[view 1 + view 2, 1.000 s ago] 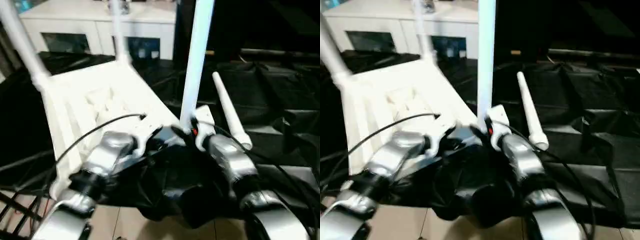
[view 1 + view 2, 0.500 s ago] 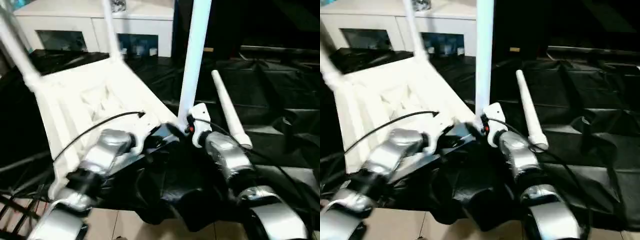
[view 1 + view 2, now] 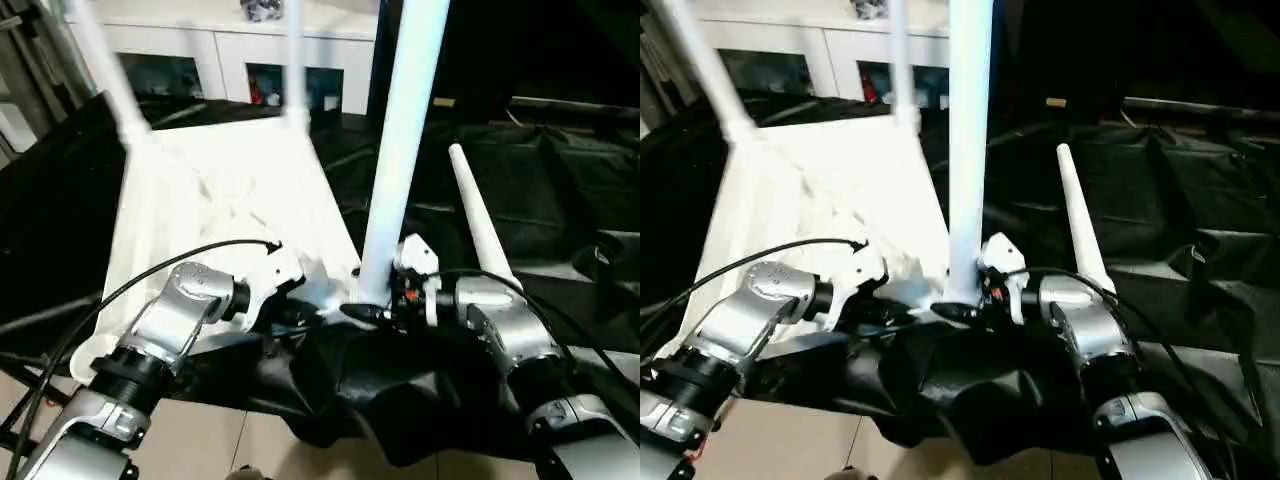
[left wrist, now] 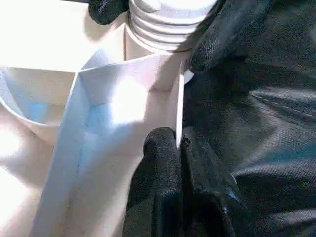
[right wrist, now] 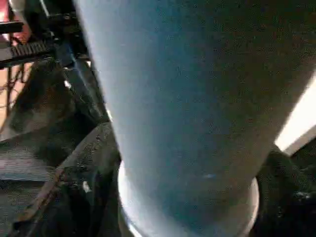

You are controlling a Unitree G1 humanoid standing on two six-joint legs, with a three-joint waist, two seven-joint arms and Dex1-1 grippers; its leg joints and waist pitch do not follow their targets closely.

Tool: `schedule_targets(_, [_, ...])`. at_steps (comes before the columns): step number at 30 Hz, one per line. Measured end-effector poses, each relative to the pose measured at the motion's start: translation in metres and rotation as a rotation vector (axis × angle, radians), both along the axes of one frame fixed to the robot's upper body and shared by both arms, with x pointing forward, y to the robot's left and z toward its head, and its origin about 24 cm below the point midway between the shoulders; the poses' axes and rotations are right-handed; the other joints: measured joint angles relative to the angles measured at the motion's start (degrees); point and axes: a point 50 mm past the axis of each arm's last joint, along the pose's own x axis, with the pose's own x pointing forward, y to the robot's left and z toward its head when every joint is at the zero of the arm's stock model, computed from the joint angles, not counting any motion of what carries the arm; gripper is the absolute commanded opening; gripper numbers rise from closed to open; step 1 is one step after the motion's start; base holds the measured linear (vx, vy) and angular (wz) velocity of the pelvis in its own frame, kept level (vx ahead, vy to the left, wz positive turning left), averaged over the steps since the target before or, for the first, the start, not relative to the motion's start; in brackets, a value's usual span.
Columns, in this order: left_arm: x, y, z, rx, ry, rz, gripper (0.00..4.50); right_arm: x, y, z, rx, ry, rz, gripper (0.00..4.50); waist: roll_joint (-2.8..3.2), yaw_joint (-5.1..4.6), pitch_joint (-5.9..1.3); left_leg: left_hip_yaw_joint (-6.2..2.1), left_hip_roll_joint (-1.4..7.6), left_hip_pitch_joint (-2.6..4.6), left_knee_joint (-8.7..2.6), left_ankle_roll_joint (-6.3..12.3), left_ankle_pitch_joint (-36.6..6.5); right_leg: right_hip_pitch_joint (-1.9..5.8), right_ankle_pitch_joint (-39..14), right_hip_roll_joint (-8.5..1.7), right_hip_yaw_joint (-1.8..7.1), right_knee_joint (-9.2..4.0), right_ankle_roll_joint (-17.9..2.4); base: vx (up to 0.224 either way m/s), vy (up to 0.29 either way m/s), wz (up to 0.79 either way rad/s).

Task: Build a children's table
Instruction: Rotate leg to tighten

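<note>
White leg [image 3: 400, 150] upright in tabletop [image 3: 230, 200] corner socket

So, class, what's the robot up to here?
It is putting together a small white table. The tabletop lies upside down on a black-draped work table, with two legs already standing at its far corners. The right gripper works at the base of a third leg, upright at the near corner. The left gripper is shut on the tabletop's edge. The fourth leg lies loose alongside.
</note>
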Motion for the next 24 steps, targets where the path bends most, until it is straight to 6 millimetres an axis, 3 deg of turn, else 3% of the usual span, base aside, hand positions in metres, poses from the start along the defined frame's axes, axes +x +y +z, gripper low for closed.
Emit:
schedule_targets(8, [-0.002, 0.0, -0.001, -0.002, 0.003, -0.005, 0.0, -0.003, -0.001, 0.0, 0.0, 0.014, 0.007, 2.79, 0.0, 0.05, 0.0, -0.01, -0.01, 0.0, 0.03, 0.0, 0.0, 0.01, 0.0, 0.0, 0.01, 0.01, 0.0, 0.0, 0.0, 0.0])
schedule_targets(10, [0.002, -0.002, -0.003, -0.011, -0.009, 0.049, 0.0, 0.002, 0.001, -0.003, 0.001, 0.007, -0.078, 2.76, 0.01, -0.12, -0.01, -0.01, -0.01, 0.09, 0.06, -0.02, 0.01, 0.17, 0.02, 0.0, 0.05, 0.05, -0.01, 0.0, 0.0, 0.0])
schedule_targets(16, [0.018, -0.016, -0.006, -0.006, -0.049, 0.219, 0.0, 0.025, 0.015, -0.008, -0.005, -0.02, -0.421, 2.74, 0.02, -1.96, -0.02, -0.05, -0.05, 0.67, -0.02, -0.05, 0.02, 0.41, 0.12, 0.0, 0.15, 0.01, 0.04, 0.0, 0.0, 0.0])
schedule_targets(20, [0.028, -0.032, -0.006, -0.018, -0.064, 0.339, 0.0, 0.04, 0.026, -0.007, -0.012, -0.014, -0.658, 2.74, 0.01, -2.98, -0.01, -0.06, -0.06, 0.67, -0.13, -0.07, 0.03, 0.35, 0.14, 0.02, 0.14, -0.01, 0.14, 0.0, 0.0, 0.0])
schedule_targets(23, [0.031, -0.039, -0.006, -0.016, -0.078, 0.379, 0.0, 0.046, 0.031, -0.005, -0.03, -0.017, -0.752, 2.74, 0.02, -3.21, -0.02, -0.05, -0.06, 0.63, -0.23, -0.07, 0.03, 0.34, 0.24, 0.03, 0.14, -0.04, -0.03, 0.0, 0.0, 0.0])
schedule_targets(24, [0.031, -0.039, -0.006, -0.017, -0.08, 0.38, 0.0, 0.046, 0.031, -0.005, -0.03, -0.02, -0.754, 3.09, 0.03, -3.18, -0.03, -0.06, -0.06, 0.54, -0.27, -0.07, 0.03, 0.35, 0.2, 0.03, 0.14, -0.05, 0.05, 0.0, 0.0, 0.0])
